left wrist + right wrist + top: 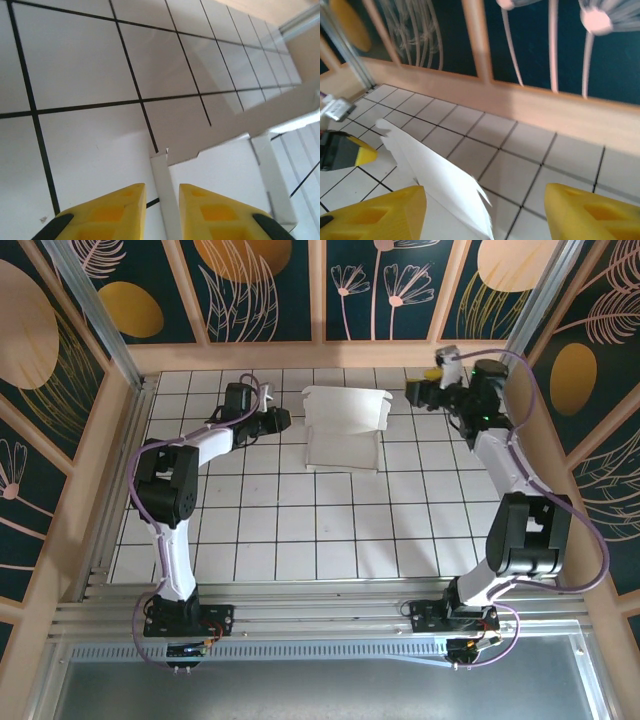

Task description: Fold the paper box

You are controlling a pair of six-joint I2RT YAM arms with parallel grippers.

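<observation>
Top external view, starting nearest my bases at 6 o'clock: a ribbed silver aluminium rail [320, 625] carries both arms. Beyond it spreads the glossy white tiled floor [300, 530], square tiles split by thin black grout lines. Toward 12 o'clock of that floor sits the plain white thin-card paper box [343, 445], matte and half-formed. One panel lies low on the tiles at its 6 o'clock side, and a second panel with small side tabs rises at its 12 o'clock side, a straight crease between them. My black left gripper [285, 420] is just beside the box at its 9 o'clock edge. My black right gripper [411, 393] is near its 2 o'clock corner.

Left wrist view: my wedge-shaped yellow plastic fingers [105, 215] stand narrowly parted, astride a slim white strip of the box. A sliver of floor shows beside the strip, so I am not clamping it. A long flat wall of card runs off toward 2 o'clock.

Right wrist view: my jaws gape wide, holding nothing. A tilted flap of the box [435, 175] with a notched, pointed edge rises in the gap, closer to the finger at 8 o'clock; whether it touches I cannot tell. Farthest off, at 12 o'clock, stand pale wood-framed dark teal wall panels [265, 300] painted with gold ovals and fine leaf outlines.
</observation>
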